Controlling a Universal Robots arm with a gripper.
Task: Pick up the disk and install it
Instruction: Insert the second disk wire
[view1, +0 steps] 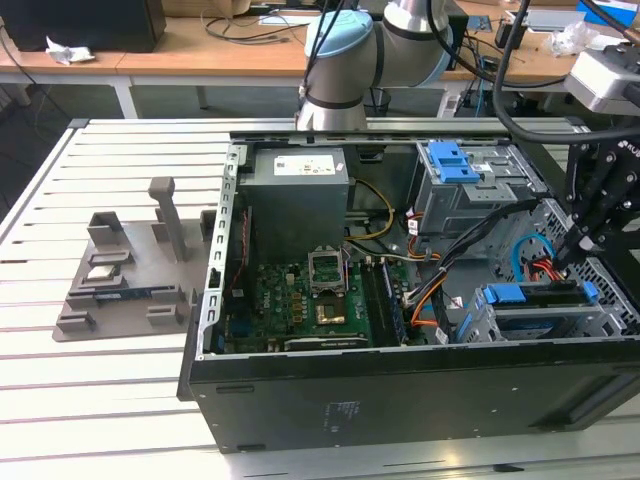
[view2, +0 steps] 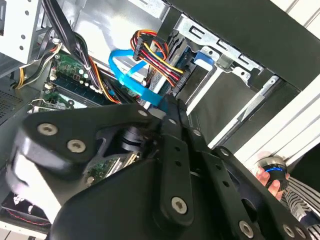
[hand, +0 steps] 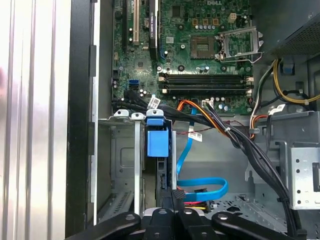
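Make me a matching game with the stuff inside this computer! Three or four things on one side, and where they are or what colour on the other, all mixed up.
Things:
1. disk
2. gripper
3. power supply
4. motherboard

Descriptions:
A. green, on the floor of the case
B. black, just above the disk's end
C. grey box with a white label
D. blue-framed, sitting in the drive cage at the exterior view's right

Pairs: 1-D, 2-B, 3-C, 4-A

Flat silver hard drive in blue plastic carrier sits seated inside the lower grey metal bay.
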